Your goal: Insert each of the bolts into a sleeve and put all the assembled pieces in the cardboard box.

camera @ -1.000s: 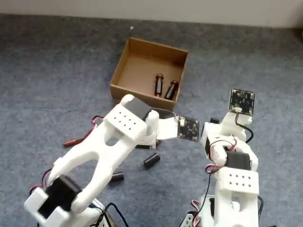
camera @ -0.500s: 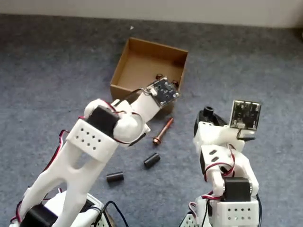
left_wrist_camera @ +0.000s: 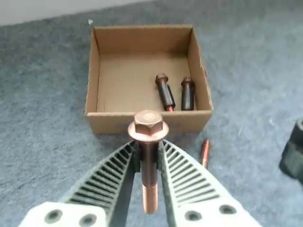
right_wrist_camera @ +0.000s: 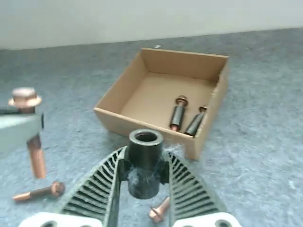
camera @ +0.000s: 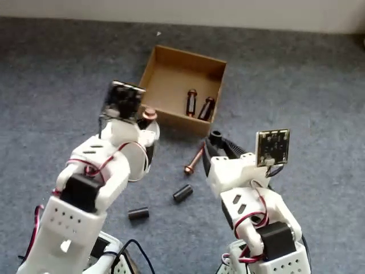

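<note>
The grey counter carries the cardboard box at 12 o'clock, open and upright. The left end effector, at the box's 7 o'clock, is clamped on a copper-coloured bolt, gripped mid-shank, head up and threaded end clear below. The right end effector, at the box's 5 o'clock, is closed around a black sleeve at its waist, bore upward and unobstructed. Two assembled pieces lie side by side in the box. A loose bolt lies on the counter at the box's 6 o'clock, and two loose sleeves lie farther out toward 6 and 7 o'clock. Assessment: both parts appear rigid, smooth and round, light but likely to roll or slip. Grip the bolt on its shank and the sleeve at mid-body, bore clear.
</note>
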Robot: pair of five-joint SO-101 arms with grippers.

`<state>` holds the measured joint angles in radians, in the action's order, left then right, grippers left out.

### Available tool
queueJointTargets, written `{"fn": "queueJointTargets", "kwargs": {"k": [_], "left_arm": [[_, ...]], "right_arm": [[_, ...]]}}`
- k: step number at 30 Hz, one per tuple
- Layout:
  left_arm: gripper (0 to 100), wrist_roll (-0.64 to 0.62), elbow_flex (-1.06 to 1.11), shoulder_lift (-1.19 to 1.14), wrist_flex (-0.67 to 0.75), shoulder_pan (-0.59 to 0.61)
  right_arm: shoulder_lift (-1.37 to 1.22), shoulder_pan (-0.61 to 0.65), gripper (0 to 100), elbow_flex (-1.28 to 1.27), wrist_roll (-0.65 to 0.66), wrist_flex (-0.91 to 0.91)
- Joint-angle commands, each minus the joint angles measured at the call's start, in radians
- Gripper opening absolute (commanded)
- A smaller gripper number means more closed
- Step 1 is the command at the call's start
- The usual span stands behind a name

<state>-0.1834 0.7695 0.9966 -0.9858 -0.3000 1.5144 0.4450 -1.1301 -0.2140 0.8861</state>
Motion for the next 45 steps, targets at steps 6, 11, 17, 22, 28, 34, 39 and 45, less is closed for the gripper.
{"fn": "queueJointTargets", "kwargs": {"k": [6,11,17,22,28,34,39,45], "left_arm": [[1,-0.253,0.151,0.341,0.227,0.013],[1,-0.367,0.245,0.518,0.302,0.010],[1,-0.408,0.323,0.694,0.315,-0.007],[1,-0.407,0.417,0.802,0.313,-0.070],[1,-0.405,0.433,0.826,0.308,-0.088],[1,-0.393,0.429,0.826,0.307,-0.090],[1,-0.330,0.432,0.826,0.247,-0.091],[1,-0.313,0.432,0.826,0.149,-0.170]], "right_arm": [[0.189,0.108,0.5,-0.194,0.095,-0.130],[0.332,0.193,0.5,-0.361,0.175,-0.234],[0.320,0.282,0.5,-0.420,0.213,-0.329],[0.318,0.364,0.5,-0.421,0.313,-0.392],[0.321,0.363,0.5,-0.417,0.394,-0.397],[0.321,0.343,0.5,-0.415,0.460,-0.397],[0.321,0.303,0.5,-0.412,0.465,-0.397],[0.321,0.305,0.5,-0.409,0.468,-0.397]]}}
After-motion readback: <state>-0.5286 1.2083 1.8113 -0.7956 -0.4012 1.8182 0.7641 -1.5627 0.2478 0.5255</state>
